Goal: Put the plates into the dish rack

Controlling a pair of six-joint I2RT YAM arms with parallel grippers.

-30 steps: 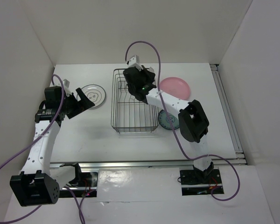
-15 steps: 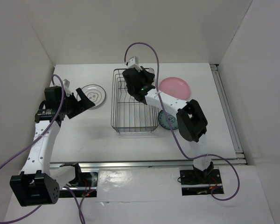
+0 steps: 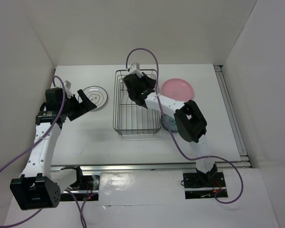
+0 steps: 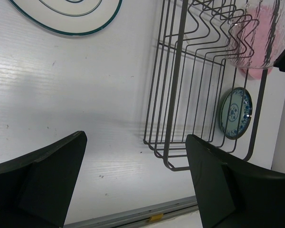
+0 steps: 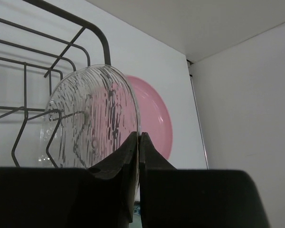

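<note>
My right gripper (image 3: pixel 134 81) is shut on the rim of the clear glass plate (image 5: pixel 85 123) and holds it upright over the far end of the dark wire dish rack (image 3: pixel 116 102). The pink plate (image 3: pixel 180 88) lies flat to the right of the rack and shows behind the glass (image 5: pixel 154 118). The blue-green plate (image 3: pixel 167 123) lies by the rack's near right corner, partly under my right arm. The white ringed plate (image 3: pixel 96 96) lies left of the rack. My left gripper (image 3: pixel 85 102) is open and empty, just left of that plate.
The rack's tines (image 4: pixel 213 28) and near corner (image 4: pixel 166 152) show in the left wrist view, with the blue-green plate (image 4: pixel 236 111) beyond them. White walls close in the table on three sides. A metal rail (image 3: pixel 232 114) runs along the right edge.
My right gripper has moved lower over the rack with the glass plate. The left arm has not moved.
</note>
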